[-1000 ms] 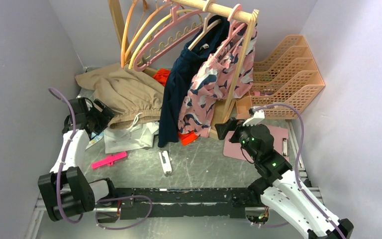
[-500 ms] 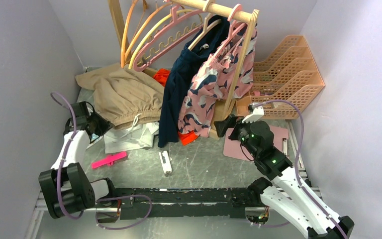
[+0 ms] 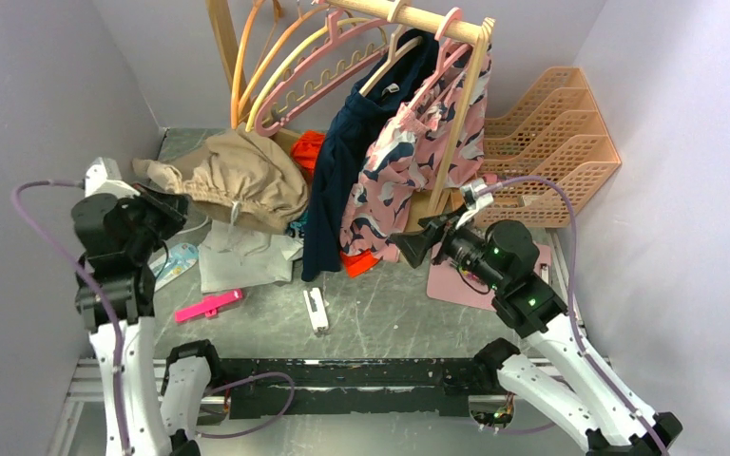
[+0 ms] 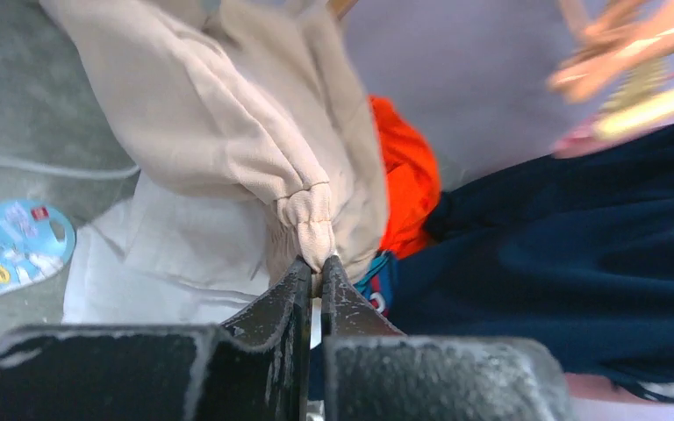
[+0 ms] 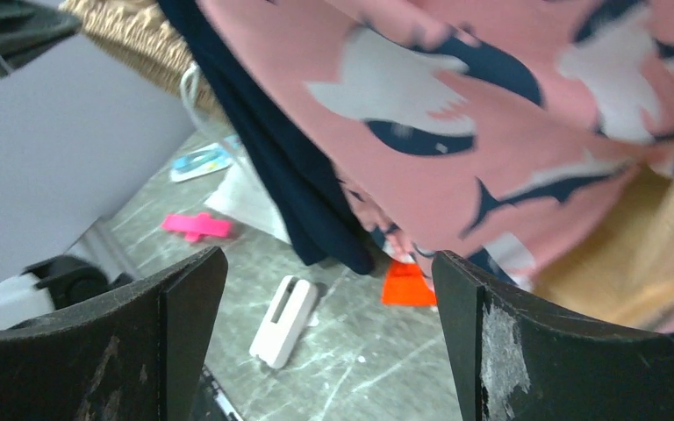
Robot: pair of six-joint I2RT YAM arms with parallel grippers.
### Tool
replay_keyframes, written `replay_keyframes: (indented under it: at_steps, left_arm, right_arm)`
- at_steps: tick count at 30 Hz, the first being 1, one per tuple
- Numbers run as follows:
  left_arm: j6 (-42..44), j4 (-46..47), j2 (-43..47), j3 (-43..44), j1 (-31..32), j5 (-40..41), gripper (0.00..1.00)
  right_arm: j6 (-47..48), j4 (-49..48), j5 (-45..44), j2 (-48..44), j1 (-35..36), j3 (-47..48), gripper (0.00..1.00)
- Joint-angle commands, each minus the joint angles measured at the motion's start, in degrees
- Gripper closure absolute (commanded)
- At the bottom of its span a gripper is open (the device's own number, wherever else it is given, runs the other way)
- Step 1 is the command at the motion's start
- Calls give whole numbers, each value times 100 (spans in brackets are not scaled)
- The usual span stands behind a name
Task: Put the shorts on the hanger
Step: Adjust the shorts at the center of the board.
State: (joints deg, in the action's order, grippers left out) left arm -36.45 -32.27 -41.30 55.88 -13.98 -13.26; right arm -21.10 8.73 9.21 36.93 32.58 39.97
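at the left side of the table, the shorts (image 3: 238, 176) hang in a bunched tan bundle from the left gripper (image 3: 173, 204). its jaws are clamped tight on a fold of the gathered waistband. the wrist view shows the puckered elastic pinched right between the two black fingertips. gripping there makes sense: the waistband is the thickest, firmest edge, and holding it lets the legs drop under their own weight so the cloth can open out. the drawstring (image 3: 235, 211) dangles from the underside of the bundle. whether the far end of the fabric rests on anything behind, i cannot tell.

up and to the right of the bundle, apart from it, the hanger (image 3: 328, 78) hangs by its hook from the wooden rail (image 3: 418, 17). its notched lower bar slopes down toward the left, with a yellow hanger (image 3: 268, 81) and an orange hanger (image 3: 240, 81) just beside it. so the shorts are gripped but not yet on the hanger. my read is that the job is at the carry stage, with the draping over the bar yet to come.

the right gripper (image 3: 409, 249) holds nothing. its jaws stand wide apart, pointed at the navy garment (image 3: 337, 180) and the pink patterned garment (image 3: 409, 161) on the same rail — probably placed to steady the hanger or take the waistband's other side. under the bundle lie a white cloth (image 3: 242, 261), a pink clip (image 3: 207, 306) and a white clip (image 3: 316, 310).
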Motion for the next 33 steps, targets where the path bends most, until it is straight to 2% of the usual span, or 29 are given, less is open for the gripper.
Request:
replay_keyframes:
  at_steps: [1,5,10,16,21,26,33]
  left_arm:
    - [357,-938,201,1153,87,286,93]
    - [660,-1093,135,2148,184,107,93]
    - [815,-512,-31,2912,236,-1369,93]
    - [548,602,44,2633,300,-3255,93]
    - [366,1290,245,2223,459,-4238,93]
    - [763,1048,359,2172,779,-4408,93]
    - [1139,822,475,2211,980,-4467,93]
  right_arm:
    - [340,-388,1388,318,-20,573,9]
    - [506,-375,1658,680,198,1127,9]
    - [513,-453,1927,1221,500,1985,11]
    - [916,-163,1508,1858,1436,2953,11]
    - [1472,180,433,2384,2784,3495,11]
    - [1951,-110,-884,2648,3768,3376,12]
    - [2530,-702,-1880,3011,4291,3683,12]
